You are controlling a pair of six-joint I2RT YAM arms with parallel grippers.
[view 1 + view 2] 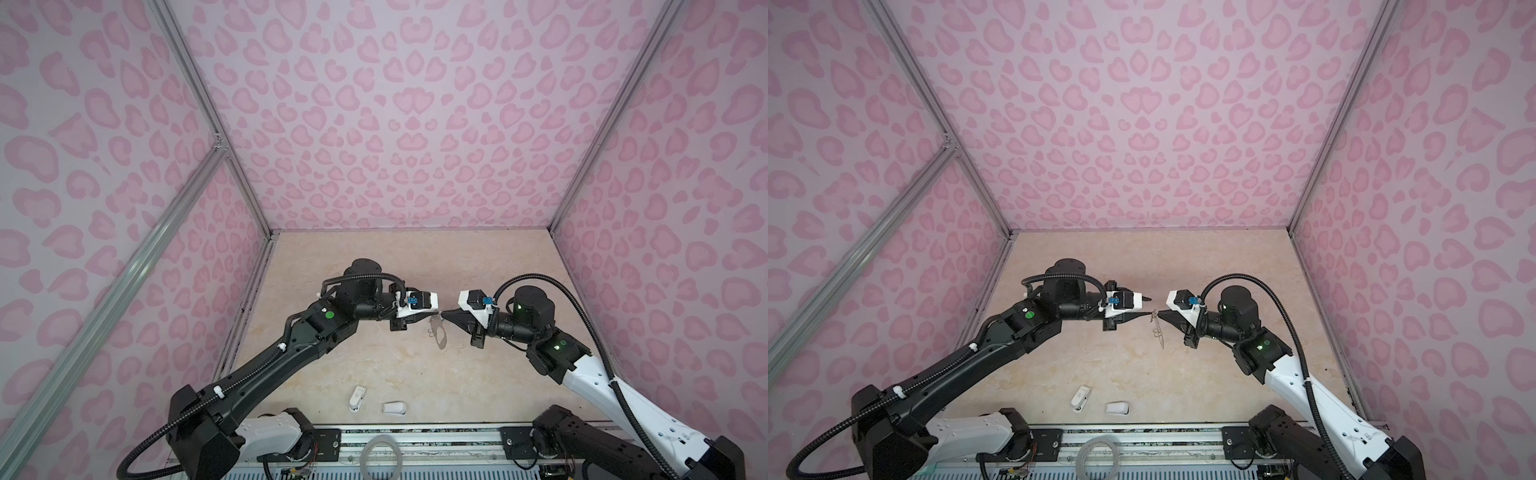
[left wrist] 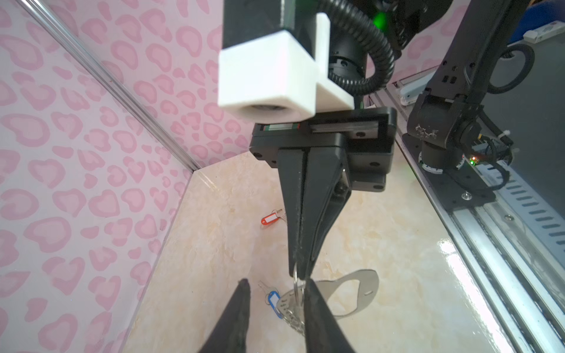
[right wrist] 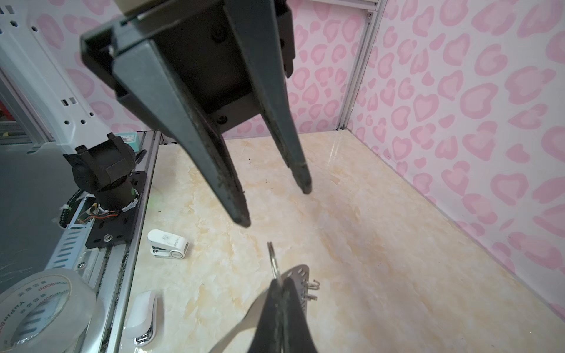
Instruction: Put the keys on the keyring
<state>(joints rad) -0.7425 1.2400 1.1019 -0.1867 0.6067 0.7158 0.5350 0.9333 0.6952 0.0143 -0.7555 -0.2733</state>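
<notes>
Keyring [image 2: 368, 285] is up off the table [image 1: 374, 257], and in both top views its grey plate hangs between the two arms. The right gripper [image 2: 301, 270] is clenched on one of its wire split rings, and that ring stands proud of the tips in the right wrist view. The left gripper [image 3: 275, 203] sits just beside it, tip to tip, fingers parted with nothing between them. I see both keys only in the left wrist view. The blue key [image 2: 274, 302] lies on the table by the plate's perforated edge. The red-orange key [image 2: 270, 219] is well apart from it, nearer the wall. Two white plastic pieces [image 1: 357, 398] lie near the front rail, with a tape roll [image 3: 39, 305] on the rail.
</notes>
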